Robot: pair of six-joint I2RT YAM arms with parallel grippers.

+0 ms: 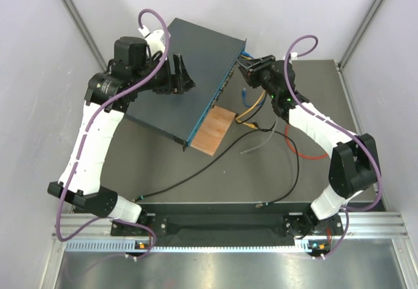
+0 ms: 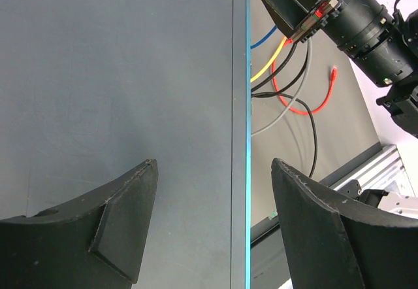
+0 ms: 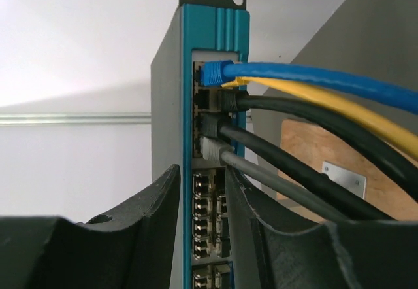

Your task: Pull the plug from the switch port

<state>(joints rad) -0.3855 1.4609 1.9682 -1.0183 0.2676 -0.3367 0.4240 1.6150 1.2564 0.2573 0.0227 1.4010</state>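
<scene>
Right gripper (image 3: 201, 179) narrowly parted, empty; grey plug (image 3: 210, 149) in switch (image 3: 188, 53) just ahead, cable running back alongside. Left gripper (image 2: 214, 166) wide open, empty, farther off.

We find a dark grey table (image 1: 196, 171). The switch (image 1: 196, 73) lies on it toward the far left, set askew to the table's edges. A brown board (image 1: 213, 131) lies just beside its socket face. On the surface to the right we note a black cable (image 1: 176, 186), a red cable (image 1: 304, 153) and a grey cable (image 1: 258, 146).
</scene>
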